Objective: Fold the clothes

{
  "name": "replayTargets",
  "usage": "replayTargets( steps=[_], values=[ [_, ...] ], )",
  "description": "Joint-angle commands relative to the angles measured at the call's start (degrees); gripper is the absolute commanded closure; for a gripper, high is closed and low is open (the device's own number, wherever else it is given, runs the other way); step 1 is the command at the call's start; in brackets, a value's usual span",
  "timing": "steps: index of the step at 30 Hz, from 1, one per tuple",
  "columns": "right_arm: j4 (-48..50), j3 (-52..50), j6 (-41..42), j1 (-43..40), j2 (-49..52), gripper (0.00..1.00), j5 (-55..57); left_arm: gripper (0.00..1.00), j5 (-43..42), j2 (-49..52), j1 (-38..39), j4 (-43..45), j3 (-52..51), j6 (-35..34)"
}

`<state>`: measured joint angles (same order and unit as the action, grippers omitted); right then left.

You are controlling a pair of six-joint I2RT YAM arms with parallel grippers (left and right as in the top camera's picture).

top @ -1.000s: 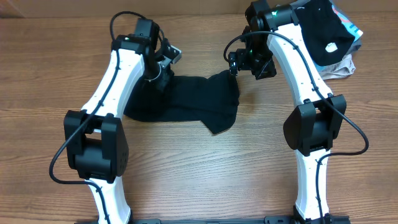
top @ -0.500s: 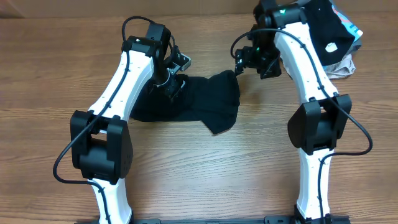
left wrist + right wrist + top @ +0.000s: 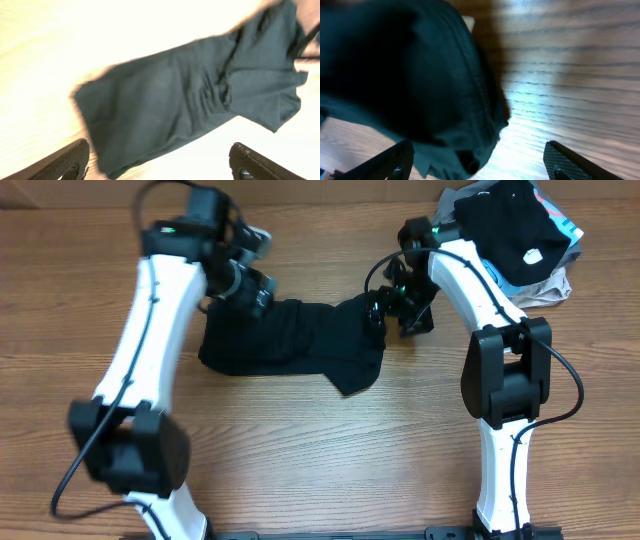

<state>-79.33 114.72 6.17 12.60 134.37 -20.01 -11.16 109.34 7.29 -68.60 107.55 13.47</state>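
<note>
The clothes (image 3: 300, 345) are a black garment lying crumpled across the middle of the wooden table, bunched toward its right end. My left gripper (image 3: 252, 286) hovers open above the garment's upper left corner. In the left wrist view the clothes (image 3: 200, 100) spread out below, and a corner of cloth shows low between the wide-apart fingers of the left gripper (image 3: 160, 167). My right gripper (image 3: 386, 308) is open at the garment's right end. In the right wrist view the dark cloth (image 3: 410, 85) fills the left half, its edge hanging between the spread fingers of the right gripper (image 3: 482, 162).
A pile of other garments (image 3: 535, 240) sits at the back right corner, a black one with a white label on top of grey, light-blue and beige ones. Bare wooden table (image 3: 330, 460) lies in front of the garment.
My left gripper opened, let go of the garment and drew back up and to the left. My right gripper came down onto the garment's right end.
</note>
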Motion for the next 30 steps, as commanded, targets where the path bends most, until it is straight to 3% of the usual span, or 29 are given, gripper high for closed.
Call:
replayTargets(
  steps=[1, 6, 8, 10, 11, 24, 30],
  values=[
    [3.5, -4.37, -0.44, 0.26, -1.27, 0.13, -4.11, 0.06, -0.66, -3.74, -3.87, -0.57, 1.46, -1.53],
    [12.07, -10.82, -0.17, 1.25, -1.27, 0.3, -11.1, 0.06, 1.27, -3.72, -6.91, -1.9, 1.38, -1.51],
    [14.25, -12.55, -0.15, 1.55, -1.27, 0.51, -12.61, 0.05, 3.08, -3.72, -8.24, -2.19, 1.38, -1.51],
    [14.8, -13.16, -0.17, 1.57, -1.27, 0.85, -12.59, 0.05, 4.59, -3.72, -9.46, -2.45, 1.38, -1.51],
    [14.78, -13.11, -0.17, 1.57, -1.29, 0.96, -12.46, 0.05, 5.16, -3.72, -10.23, -2.58, 1.38, -1.53],
    [9.57, -11.87, -2.19, -11.34, -9.57, 0.96, -12.02, 0.04, 5.86, -3.72, -14.88, -3.13, 1.38, -1.51],
    [7.15, -11.32, -1.84, -12.52, -15.47, 0.96, -12.02, 0.04, 5.88, -3.72, -14.93, -2.95, 1.38, -1.49]
  ],
)
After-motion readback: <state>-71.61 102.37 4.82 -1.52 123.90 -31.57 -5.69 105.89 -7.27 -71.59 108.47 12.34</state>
